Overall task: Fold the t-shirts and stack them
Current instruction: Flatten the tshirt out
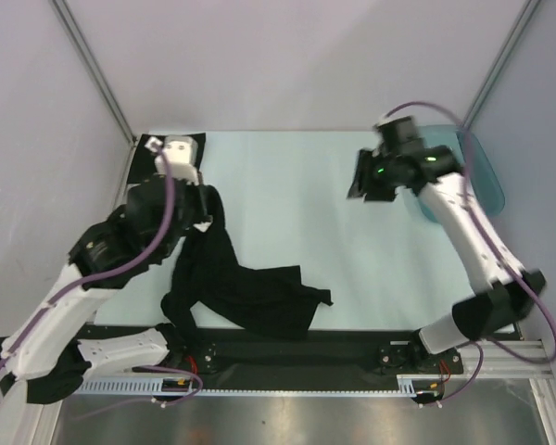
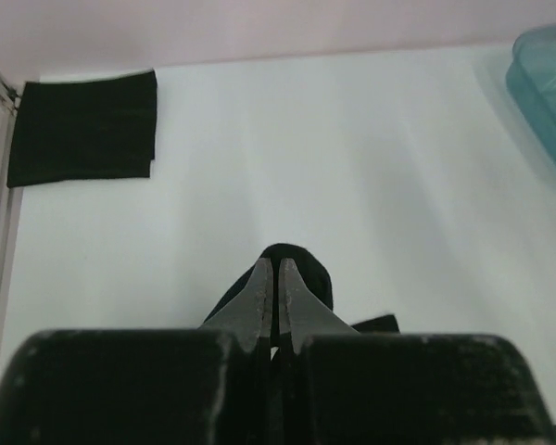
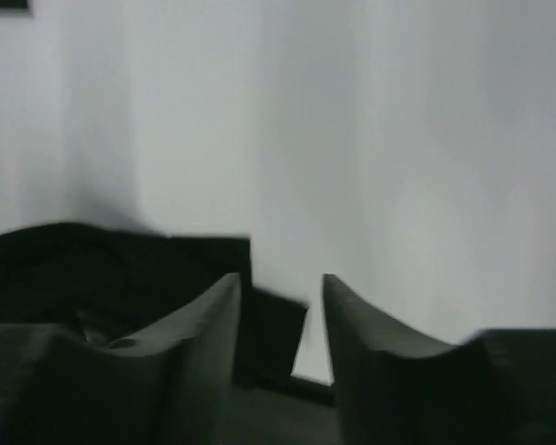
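Note:
A crumpled black t-shirt (image 1: 246, 292) lies on the table's near left, one part lifted up to my left gripper (image 1: 204, 211). That gripper (image 2: 277, 269) is shut on a fold of this shirt (image 2: 308, 264) and holds it above the table. A folded black t-shirt (image 2: 85, 128) lies flat at the far left corner, partly hidden behind the left arm in the top view (image 1: 151, 148). My right gripper (image 1: 369, 178) hangs open and empty above the table's far right; in its own view (image 3: 278, 283) the crumpled shirt (image 3: 102, 269) shows dark beyond its fingers.
A translucent teal tray (image 1: 482, 171) sits at the far right edge, also in the left wrist view (image 2: 547, 88). Frame posts and pale walls ring the pale table (image 1: 296, 213). A black strip with the arm bases runs along the near edge (image 1: 287, 357).

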Robot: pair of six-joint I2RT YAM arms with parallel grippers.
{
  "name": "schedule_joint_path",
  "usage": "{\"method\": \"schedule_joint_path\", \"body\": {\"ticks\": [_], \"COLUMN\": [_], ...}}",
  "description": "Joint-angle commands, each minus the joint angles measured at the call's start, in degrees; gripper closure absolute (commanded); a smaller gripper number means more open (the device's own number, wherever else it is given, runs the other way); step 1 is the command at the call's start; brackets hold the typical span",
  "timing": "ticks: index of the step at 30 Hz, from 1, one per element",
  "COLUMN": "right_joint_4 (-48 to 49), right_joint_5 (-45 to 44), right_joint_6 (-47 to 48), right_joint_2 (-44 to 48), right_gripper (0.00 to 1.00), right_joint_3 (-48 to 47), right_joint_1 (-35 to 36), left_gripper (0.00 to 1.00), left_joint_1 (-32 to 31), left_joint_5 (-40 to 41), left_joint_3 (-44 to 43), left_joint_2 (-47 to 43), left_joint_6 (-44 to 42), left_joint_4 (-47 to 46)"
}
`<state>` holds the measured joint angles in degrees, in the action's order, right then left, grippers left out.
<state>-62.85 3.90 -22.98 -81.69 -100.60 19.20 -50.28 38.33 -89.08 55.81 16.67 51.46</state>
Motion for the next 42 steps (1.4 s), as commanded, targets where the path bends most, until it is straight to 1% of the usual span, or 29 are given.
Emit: {"method": "schedule_joint_path", "body": {"ticks": [1, 2, 3, 5, 8, 9, 12, 14, 19, 22, 25, 28, 29, 30, 31, 32, 34, 35, 36, 38, 39, 40, 42], "right_joint_4": [2.3, 3.1, 4.1, 4.9, 7.0, 8.1, 10.0, 11.6, 18.2, 22.7, 25.1, 23.3, 21.9, 18.3, 16.5, 11.7, 5.4, -1.0, -4.1, -9.3, -13.6, -15.6, -20.5], "right_joint_5": [9.1, 7.6, 7.1, 6.2, 10.2, 11.2, 10.9, 12.9, 15.6, 16.6, 15.1, 9.7, 7.9, 4.1, 2.4, -1.5, -6.2, -10.4, -12.4, -16.7, -18.0, -18.9, -21.7], "right_joint_6": [-0.2, -0.7, -0.8, -2.2, -3.0, -3.0, -3.7, -4.1, -5.3, -6.5, -7.0, -6.8, -6.9, -7.0, -7.2, -7.8, -8.7, -10.1, -10.8, -12.8, -14.8, -15.9, -18.5], "right_joint_2": [-5.1, -5.8, -6.8, -8.2, -7.8, -7.0, -3.6, -2.5, -3.2, -4.0, -6.1, -7.3, -6.7, -5.9, -4.5, -1.7, 2.0, 5.7, 7.8, 12.1, 15.8, 17.9, 22.2], "right_gripper": [0.46, 0.39, 0.35, 0.34, 0.33, 0.26, 0.17, 0.15, 0.17, 0.23, 0.35, 0.78, 1.0, 1.0, 1.0, 1.0, 1.0, 1.0, 1.0, 1.0, 1.0, 1.0, 1.0], "right_joint_3": [8.2, 12.7, 14.4, 20.1, 25.5, 28.3, 32.7, 35.5, 42.7, 45.6, 45.8, 43.0, 40.1, 38.6, 37.1, 33.6, 29.5, 27.5, 23.4, 19.8, 18.0, 14.7, 11.2], "right_joint_1": [6.8, 10.7, 11.9, 14.7, 16.6, 18.7, 22.2, 22.6, 23.9, 24.1, 24.1, 24.1, 24.1, 24.1, 24.1, 24.1, 24.2, 24.1, 24.1, 24.2, 24.0, 23.9, 23.6], "left_gripper": [1.0, 0.99, 1.0, 1.0, 1.0, 1.0, 1.0, 1.0, 1.0, 1.0, 1.0, 1.0, 0.99, 1.0, 1.0, 1.0, 0.99, 1.0, 1.0, 1.0, 1.0, 1.0, 1.0], "left_joint_1": [1.7, 2.3, 2.6, 3.2, 3.2, 3.3, 3.3, 3.3, 3.3, 3.3, 3.3, 3.3, 3.3, 3.3, 3.3, 3.3, 3.3, 3.3, 3.3, 3.3, 3.3, 3.3, 3.3], "left_joint_5": [-3.6, -4.0, -4.4, -5.4, -6.1, -6.4, -8.1, -8.6, -10.2, -10.6, -11.4, -11.5, -11.2, -10.7, -10.1, -8.6, -6.3, -5.1, -2.7, -0.5, 0.9, 1.9, 3.8], "left_joint_3": [3.1, 3.7, 4.0, 4.7, 5.3, 5.4, 6.8, 8.1, 10.2, 10.9, 11.0, 10.9, 10.8, 10.5, 10.0, 9.6, 7.6, 6.6, 5.8, 2.6, 1.8, 0.5, -0.3], "left_joint_2": [-0.8, -1.6, -1.9, -2.5, -2.9, -3.2, -4.7, -5.5, -8.3, -9.4, -10.5, -11.9, -12.7, -13.4, -13.9, -14.4, -16.3, -17.0, -18.3, -19.8, -20.6, -22.6, -24.3], "left_joint_6": [-1.4, -1.2, -0.8, -0.6, 0.5, 1.2, 2.6, 3.3, 5.7, 6.9, 7.9, 9.3, 9.7, 9.9, 10.0, 10.1, 10.0, 10.1, 10.2, 10.6, 11.1, 11.6, 13.2], "left_joint_4": [-5.1, -5.2, -5.2, -5.0, -3.9, -3.7, -3.5, -3.4, -2.5, -1.4, -0.1, 1.5, 2.0, 2.6, 3.9, 4.7, 7.8, 9.0, 10.2, 13.5, 14.2, 15.3, 15.9]}}
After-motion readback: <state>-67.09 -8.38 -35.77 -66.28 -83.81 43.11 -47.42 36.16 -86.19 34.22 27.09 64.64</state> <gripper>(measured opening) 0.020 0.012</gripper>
